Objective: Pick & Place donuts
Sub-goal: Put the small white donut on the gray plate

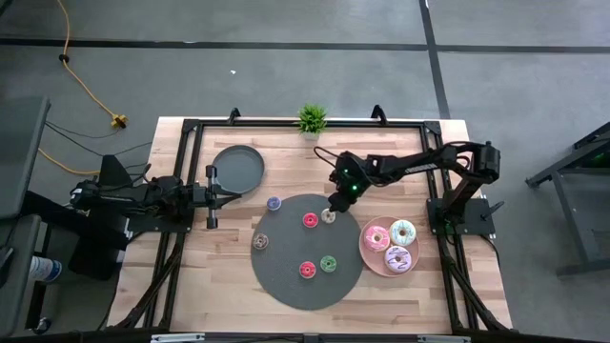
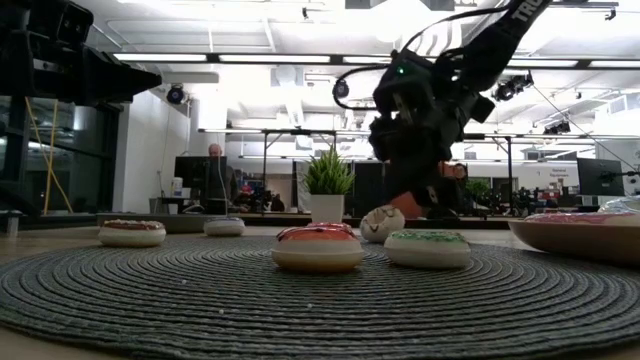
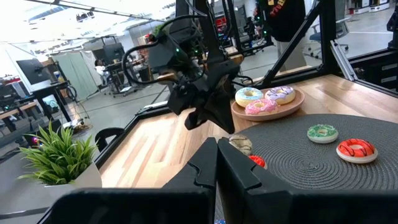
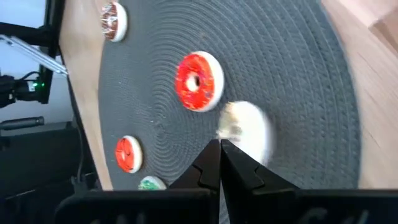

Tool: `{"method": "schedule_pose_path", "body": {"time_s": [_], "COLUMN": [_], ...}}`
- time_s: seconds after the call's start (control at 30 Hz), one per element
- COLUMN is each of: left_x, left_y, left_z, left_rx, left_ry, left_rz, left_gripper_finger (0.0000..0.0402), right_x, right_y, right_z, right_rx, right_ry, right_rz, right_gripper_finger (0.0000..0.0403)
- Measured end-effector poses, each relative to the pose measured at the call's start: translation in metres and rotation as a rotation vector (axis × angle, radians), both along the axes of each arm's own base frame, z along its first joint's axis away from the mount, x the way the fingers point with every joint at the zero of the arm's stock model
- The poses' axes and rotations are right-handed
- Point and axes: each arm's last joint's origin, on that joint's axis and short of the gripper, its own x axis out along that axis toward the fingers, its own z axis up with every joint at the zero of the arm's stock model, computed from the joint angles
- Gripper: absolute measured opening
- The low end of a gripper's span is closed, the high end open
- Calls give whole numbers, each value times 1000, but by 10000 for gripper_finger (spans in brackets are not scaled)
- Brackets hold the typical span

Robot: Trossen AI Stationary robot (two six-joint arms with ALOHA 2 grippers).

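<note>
The donuts lie in 2 groups. 3 larger frosted toy rings, a pink one (image 1: 376,235), a white one (image 1: 403,231) and a lilac one (image 1: 397,258), sit in the round pink plate (image 1: 365,250). On the round dark woven mat (image 1: 286,286) lie 2 tiny red donuts (image 1: 310,220) (image 1: 307,270), 1 tiny green donut (image 1: 329,263) and 1 tiny cream donut (image 1: 329,216); 1 tiny brown donut (image 1: 261,242) sits at its edge, and 1 tiny blue donut (image 1: 274,203) lies on the wooden table (image 1: 219,276) just beside it. The round dark grey plate (image 1: 236,168) holds nothing.

The right gripper (image 1: 334,203) hangs just above the cream donut, fingers clenched together on nothing; that donut rests tilted on the mat. The left gripper (image 1: 225,195) waits beside the grey plate, also clenched and empty.
</note>
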Motion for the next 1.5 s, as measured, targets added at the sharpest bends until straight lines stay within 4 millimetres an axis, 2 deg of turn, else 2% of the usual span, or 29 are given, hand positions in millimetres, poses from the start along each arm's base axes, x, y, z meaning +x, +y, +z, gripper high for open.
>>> {"method": "schedule_pose_path", "body": {"time_s": [0.23, 0.53, 0.67, 0.93, 1.07, 1.2, 1.5], "left_x": [0, 0, 0, 0, 0, 0, 0], "left_y": [0, 0, 0, 0, 0, 0, 0], "left_z": [0, 0, 0, 0, 0, 0, 0], "left_rx": [0, 0, 0, 0, 0, 0, 0], "left_ry": [0, 0, 0, 0, 0, -1, 0], "left_rz": [0, 0, 0, 0, 0, 0, 0], "left_gripper_finger": [0, 0, 0, 0, 0, 0, 0], "right_x": [6, -1, -1, -1, 0, 0, 0], "right_y": [-1, -2, -1, -2, -3, -3, 0], "right_z": [8, 3, 3, -2, -6, -6, -6], "right_rx": [-21, -60, -51, -67, -71, -76, -80], "right_ry": [-18, 85, 95, 134, 148, 150, 153], "right_rz": [23, -14, -11, -58, -62, -66, -56], "right_gripper_finger": [0, 11, 56, 196, 233, 235, 208]}}
